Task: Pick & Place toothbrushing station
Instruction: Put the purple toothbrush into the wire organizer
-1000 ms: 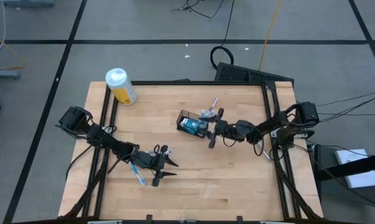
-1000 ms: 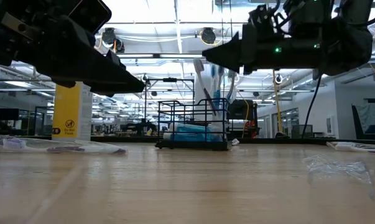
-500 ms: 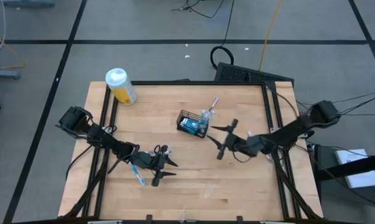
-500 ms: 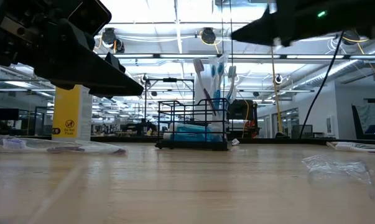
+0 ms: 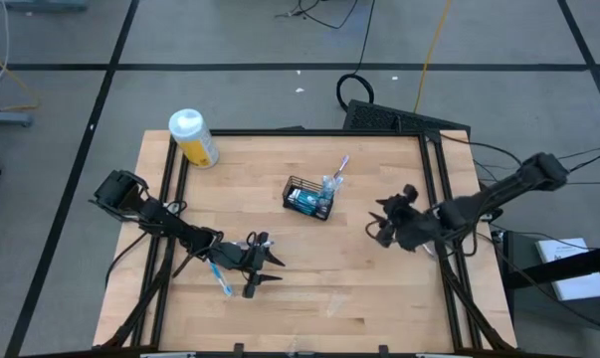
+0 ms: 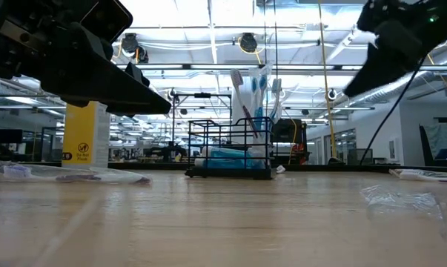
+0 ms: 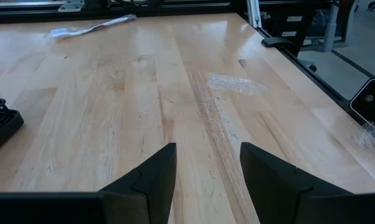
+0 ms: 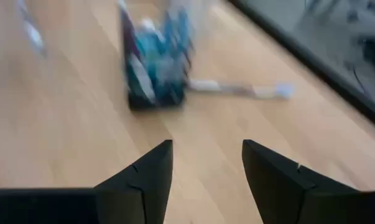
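My right gripper (image 5: 384, 225), spread and empty, sits right of the wire-mesh basket (image 5: 307, 198), nearer than my left gripper (image 5: 265, 269), also spread.

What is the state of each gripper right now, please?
Left gripper: open, holding nothing, above the wooden table.
Right gripper: open, empty, off to the side of the small black wire-mesh basket.

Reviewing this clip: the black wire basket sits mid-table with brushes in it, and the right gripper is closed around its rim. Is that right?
Not quite. The right gripper is open and clear of the black wire basket, off to its right over bare table, as the high view shows. The basket does sit mid-table with toothbrushes in it.
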{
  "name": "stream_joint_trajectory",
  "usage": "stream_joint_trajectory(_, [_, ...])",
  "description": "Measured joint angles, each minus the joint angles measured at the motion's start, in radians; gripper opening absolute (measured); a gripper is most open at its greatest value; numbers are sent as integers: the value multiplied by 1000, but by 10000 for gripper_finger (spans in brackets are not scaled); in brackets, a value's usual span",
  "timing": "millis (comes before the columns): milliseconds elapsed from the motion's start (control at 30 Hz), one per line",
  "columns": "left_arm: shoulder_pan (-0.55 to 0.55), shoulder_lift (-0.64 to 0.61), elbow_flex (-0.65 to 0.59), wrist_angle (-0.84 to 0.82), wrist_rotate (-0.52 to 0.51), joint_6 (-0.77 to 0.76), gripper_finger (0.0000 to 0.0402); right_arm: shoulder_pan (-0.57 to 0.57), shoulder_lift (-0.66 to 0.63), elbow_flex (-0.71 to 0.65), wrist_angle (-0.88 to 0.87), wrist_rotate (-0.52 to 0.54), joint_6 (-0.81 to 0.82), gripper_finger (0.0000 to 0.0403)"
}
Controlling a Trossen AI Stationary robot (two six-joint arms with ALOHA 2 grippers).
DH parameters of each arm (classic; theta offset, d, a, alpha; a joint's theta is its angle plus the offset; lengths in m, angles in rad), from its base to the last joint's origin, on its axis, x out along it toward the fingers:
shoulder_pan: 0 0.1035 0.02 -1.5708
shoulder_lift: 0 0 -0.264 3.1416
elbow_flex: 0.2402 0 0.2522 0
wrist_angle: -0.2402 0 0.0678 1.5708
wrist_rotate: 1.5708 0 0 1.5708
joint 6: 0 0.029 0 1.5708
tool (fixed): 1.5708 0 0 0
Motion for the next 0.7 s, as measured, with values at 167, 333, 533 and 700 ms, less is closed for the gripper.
stream_joint_trajectory(167, [0, 0, 0, 0, 0, 0, 182, -58, 4, 34, -235, -174, 122, 183])
stream_joint_trajectory(333, [0, 0, 0, 1, 0, 0, 182, -99, 4, 34, -400, -312, 200, 183])
stream_joint_trajectory(533, [0, 0, 0, 2, 0, 0, 182, -164, 4, 33, -473, -459, 193, 183])
stream_joint_trajectory(700, [0, 0, 0, 2, 0, -1, 182, -237, 4, 3, -469, -517, 138, 183])
